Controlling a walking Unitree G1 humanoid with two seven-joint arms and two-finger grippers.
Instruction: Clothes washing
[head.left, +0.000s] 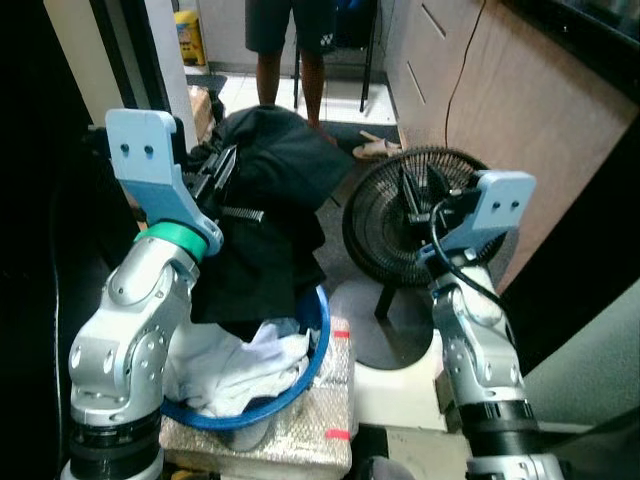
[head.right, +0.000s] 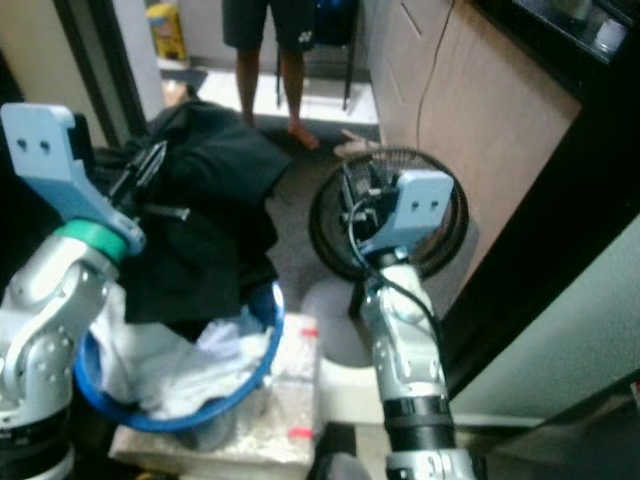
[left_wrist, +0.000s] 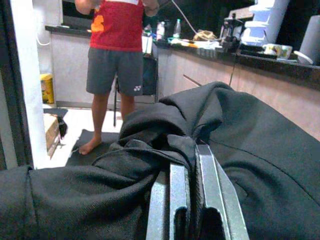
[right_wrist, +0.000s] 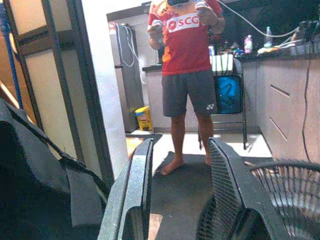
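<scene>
Holding a black garment (head.left: 265, 190) aloft above the blue basket (head.left: 312, 350), left gripper (left_wrist: 187, 165) clamped tight on a bunched fold of the dark cloth, fingers (left_wrist: 210, 185) pressed together with fabric pinched between them. Draping down from that grip, the rest of the black garment hangs over the basket's far side and reaches into it. Lying inside the basket beneath it, a heap of white laundry (head.left: 245, 365). Resting under the basket, a pale speckled block (head.left: 320, 425) with small red marks. Raised just to the right, right gripper (right_wrist: 182, 165) with fingers (right_wrist: 135, 190) spread apart and nothing between them, poised in front of a black round fan (head.left: 400, 215) standing on the floor, close to the garment's edge but not touching it. Standing beyond on a dark mat (right_wrist: 185, 185), a barefoot person (right_wrist: 187, 65) in a red shirt and grey shorts. Running along the right side, a wooden-fronted counter (left_wrist: 260, 80) crowded with bottles and appliances. Sitting farther back on the floor, a yellow container (right_wrist: 144, 117).
</scene>
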